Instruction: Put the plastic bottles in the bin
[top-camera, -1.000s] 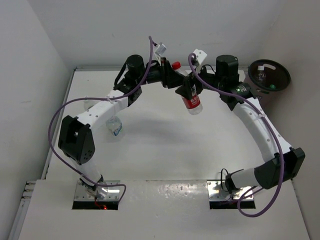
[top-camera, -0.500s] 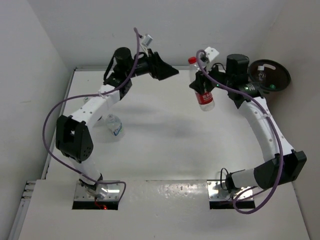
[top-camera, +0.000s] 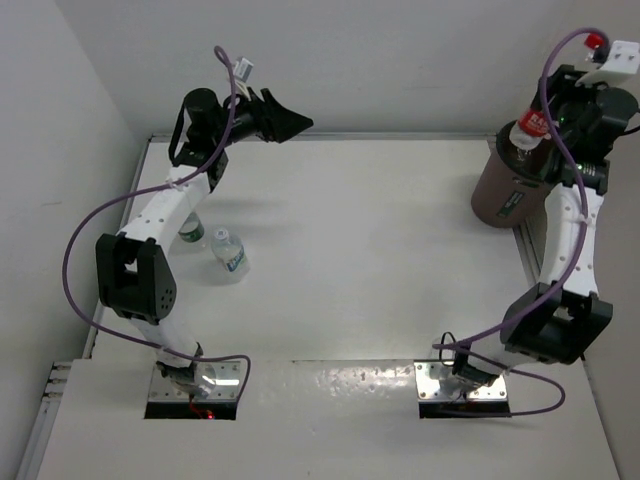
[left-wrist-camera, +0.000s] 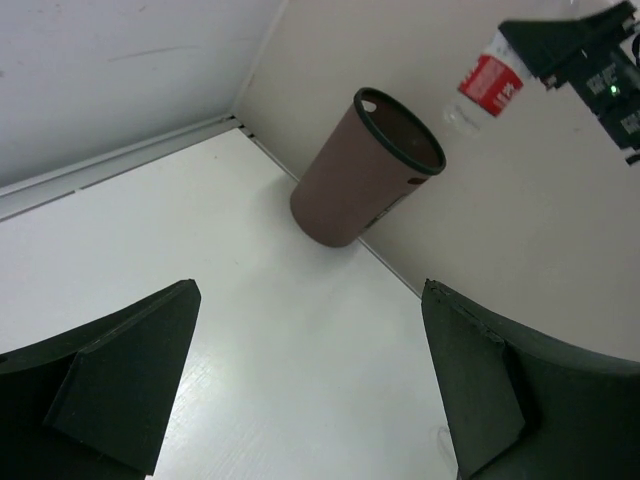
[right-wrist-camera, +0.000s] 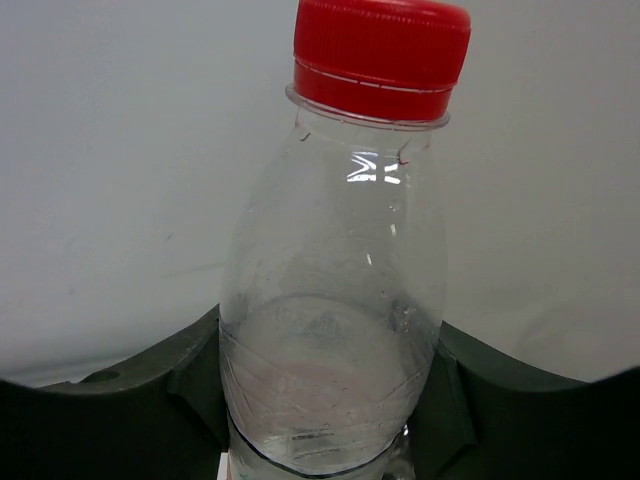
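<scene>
Right gripper was pinching the red-capped bottle (tilted, base lowest) at the frame's upper right, seemingly right above the bin, though the overlap's hard to judge. Left gripper hung spread wide, upper left, well apart.

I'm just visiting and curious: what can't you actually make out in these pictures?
- Top view: the bin's inside, covered by the red-capped bottle and right arm.
- Top view: a small bottle, half behind the left arm.
- Right wrist view: that red-capped bottle's base, cut off by the bottom edge.
</scene>
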